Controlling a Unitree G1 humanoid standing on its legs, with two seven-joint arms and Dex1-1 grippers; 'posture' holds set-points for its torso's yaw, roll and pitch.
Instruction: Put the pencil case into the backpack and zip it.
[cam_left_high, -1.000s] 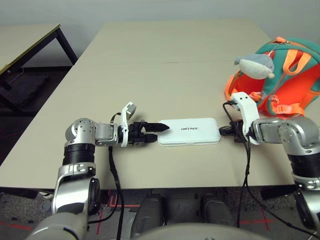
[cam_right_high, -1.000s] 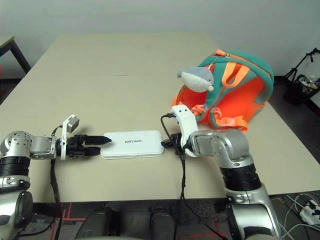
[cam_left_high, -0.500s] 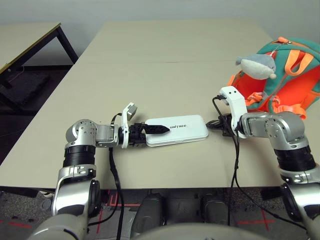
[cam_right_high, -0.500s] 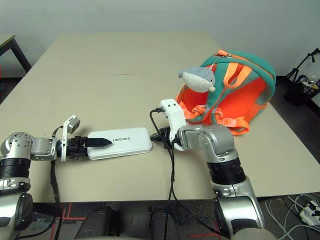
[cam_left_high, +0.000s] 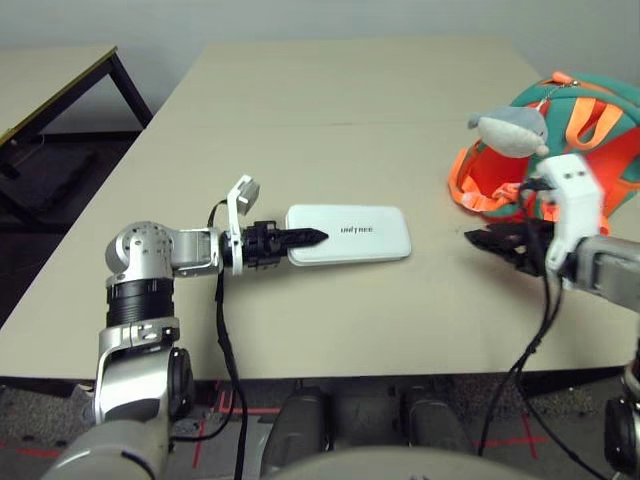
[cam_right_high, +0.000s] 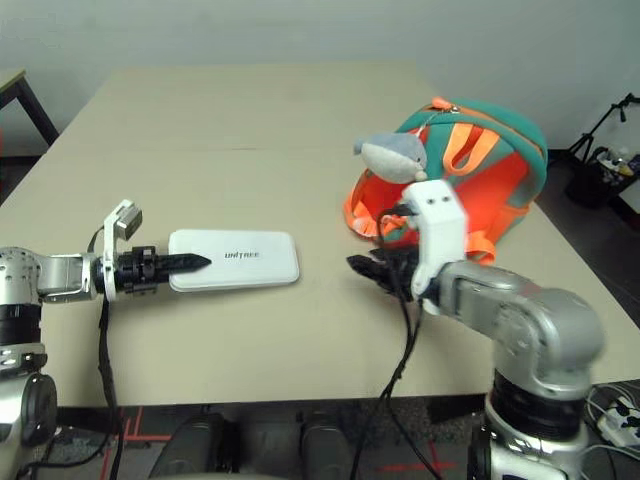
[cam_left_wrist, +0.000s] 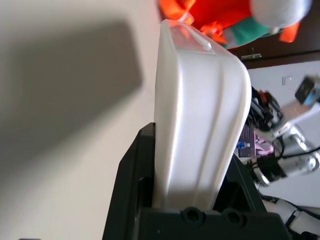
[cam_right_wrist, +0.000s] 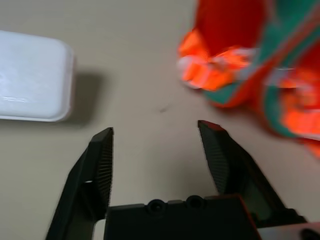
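**Q:** What is nearest the robot, and what are its grippers doing?

**A:** Low in the frame, on the left, the left gripper has its fingers pinching one short end of the pencil case. The case is flat, white and sits at mid-frame just over the beige counter. On the lower right, the right gripper has its fingers spread wide and holds nothing. It hangs between the case and the backpack, touching neither.

**Q:** Where is the backpack?

**A:** At the right edge, a little farther back. The backpack is teal and orange and rests on the counter with its orange straps toward the robot. A grey-and-white plush shark sits against its front.

**Q:** How far along is the task?

**A:** Early, by my reading. The case is gripped but well apart from the backpack. Carrying it over, putting it inside and zipping all remain. I cannot tell whether the zip is open.

**Q:** Anything in the way?

**A:** The counter between them is bare. The shark and loose straps crowd the backpack's near side. A darker table stands in the upper left corner, away from the work.
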